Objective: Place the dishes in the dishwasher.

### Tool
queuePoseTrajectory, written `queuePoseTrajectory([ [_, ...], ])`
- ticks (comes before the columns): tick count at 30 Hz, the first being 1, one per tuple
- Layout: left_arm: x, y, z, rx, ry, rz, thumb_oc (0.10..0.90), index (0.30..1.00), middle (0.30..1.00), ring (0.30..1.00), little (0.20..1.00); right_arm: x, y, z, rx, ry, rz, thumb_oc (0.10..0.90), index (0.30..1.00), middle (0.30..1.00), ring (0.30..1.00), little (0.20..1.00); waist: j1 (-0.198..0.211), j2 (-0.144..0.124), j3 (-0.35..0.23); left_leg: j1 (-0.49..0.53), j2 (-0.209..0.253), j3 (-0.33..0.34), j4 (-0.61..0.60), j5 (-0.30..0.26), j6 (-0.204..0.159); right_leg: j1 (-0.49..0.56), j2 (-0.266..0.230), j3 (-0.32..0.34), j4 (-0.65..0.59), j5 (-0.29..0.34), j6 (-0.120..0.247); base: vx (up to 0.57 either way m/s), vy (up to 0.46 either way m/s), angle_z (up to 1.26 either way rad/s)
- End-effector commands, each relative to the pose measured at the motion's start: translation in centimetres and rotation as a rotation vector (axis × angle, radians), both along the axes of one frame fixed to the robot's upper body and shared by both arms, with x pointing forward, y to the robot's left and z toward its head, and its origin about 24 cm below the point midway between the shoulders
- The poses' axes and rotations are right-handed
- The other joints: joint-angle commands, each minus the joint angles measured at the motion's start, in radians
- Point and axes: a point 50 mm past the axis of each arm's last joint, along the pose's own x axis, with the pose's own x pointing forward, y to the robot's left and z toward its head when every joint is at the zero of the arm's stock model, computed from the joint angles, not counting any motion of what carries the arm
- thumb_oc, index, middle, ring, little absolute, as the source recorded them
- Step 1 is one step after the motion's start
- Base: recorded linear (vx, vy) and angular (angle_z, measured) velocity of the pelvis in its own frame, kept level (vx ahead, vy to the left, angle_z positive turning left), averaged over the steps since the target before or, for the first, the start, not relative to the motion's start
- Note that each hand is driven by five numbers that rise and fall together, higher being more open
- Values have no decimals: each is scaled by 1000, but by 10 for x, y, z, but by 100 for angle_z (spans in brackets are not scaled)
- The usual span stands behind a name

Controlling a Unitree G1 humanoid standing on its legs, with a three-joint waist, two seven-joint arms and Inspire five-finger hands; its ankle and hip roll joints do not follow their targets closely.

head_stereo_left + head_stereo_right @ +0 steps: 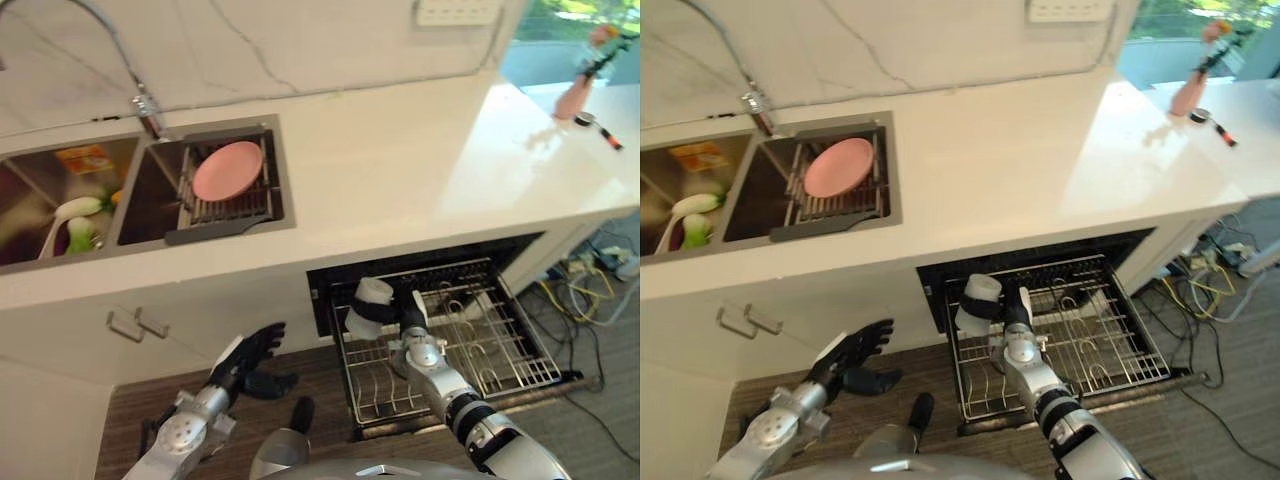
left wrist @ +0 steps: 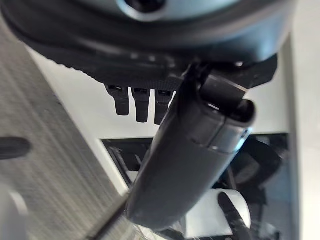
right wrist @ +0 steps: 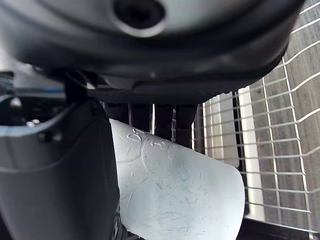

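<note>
My right hand (image 1: 395,322) is shut on a white cup (image 1: 370,300), held tilted over the back left part of the pulled-out dishwasher rack (image 1: 500,350). From the right wrist, the cup (image 3: 180,190) fills the space under the curled fingers (image 3: 165,117), with the rack wires (image 3: 280,125) beyond. A pink plate (image 1: 227,170) lies on a wire drainer in the right sink basin. My left hand (image 1: 245,358) hangs open in front of the cabinet doors, holding nothing; its thumb (image 2: 190,160) shows from the left wrist.
The left sink basin (image 1: 30,215) holds a white ladle (image 1: 75,212) and vegetables. A tap (image 1: 140,95) stands behind the sink. A pink vase (image 1: 573,100) sits at the counter's far right. Cables (image 1: 590,290) lie on the floor to the right of the dishwasher.
</note>
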Motion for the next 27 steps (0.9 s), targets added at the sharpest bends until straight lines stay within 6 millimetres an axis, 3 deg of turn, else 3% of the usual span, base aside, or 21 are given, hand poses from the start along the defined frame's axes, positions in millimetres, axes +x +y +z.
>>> queuePoseTrajectory([
  [1,13,9,6,37,-63,-16,800,900,900,900,900,43,10,48,-74,-243,107,400,300,300,300,300,18,9,-9,107,115,34,8,-125,-71,-56,-40,-5,15,45,17,-13,12,11],
  [8,-44,18,-58,103,243,253,800,900,900,900,900,18,-2,17,-220,-140,147,400,300,300,300,300,26,6,-3,89,110,25,8,-121,-71,-63,-44,-23,16,41,17,-8,15,12],
  [12,-72,14,-81,85,380,437,800,900,900,900,900,4,-11,5,-341,-104,232,400,300,300,300,300,6,-5,-2,97,117,49,8,-126,-68,-77,-48,2,17,43,18,-20,39,-2],
  [17,-79,10,-90,94,446,492,800,900,900,900,900,-12,-9,-11,-416,-24,384,400,300,300,300,300,-20,-16,-4,100,111,82,8,-114,-55,-99,-64,15,18,69,17,-24,40,-22],
  [18,-79,10,-91,97,455,494,800,900,900,900,900,-15,-7,-15,-424,-2,412,458,387,387,387,387,-22,-17,-5,101,112,84,8,-115,-55,-100,-64,18,18,69,17,7,4,-21],
  [19,-79,10,-91,97,455,494,800,900,900,900,900,-15,-7,-15,-424,-2,413,568,552,552,552,552,-22,-17,-5,101,112,85,8,-115,-55,-100,-64,18,18,69,17,0,0,-24],
  [20,-79,10,-91,98,459,499,800,900,900,900,900,-14,-2,-14,-421,-3,448,568,552,552,552,552,-25,-19,-5,103,113,89,8,-116,-55,-101,-65,22,17,70,17,-3,-1,-23],
  [21,-79,10,-91,98,459,499,800,900,900,900,900,-14,-2,-14,-421,-3,448,800,900,900,900,900,-25,-19,-5,103,113,89,8,-116,-55,-101,-65,22,17,70,17,-15,-3,-21],
  [24,-66,7,-92,101,453,466,800,900,900,900,900,-21,12,-24,-433,60,545,800,900,900,900,900,-27,-17,-8,103,112,90,8,-118,-56,-103,-67,22,15,70,18,-13,0,-12],
  [27,-61,3,-91,98,444,443,800,900,900,900,900,-19,18,-23,-422,53,568,800,900,900,900,900,-29,-14,-8,103,111,89,8,-118,-55,-103,-68,25,15,69,18,0,0,0],
])
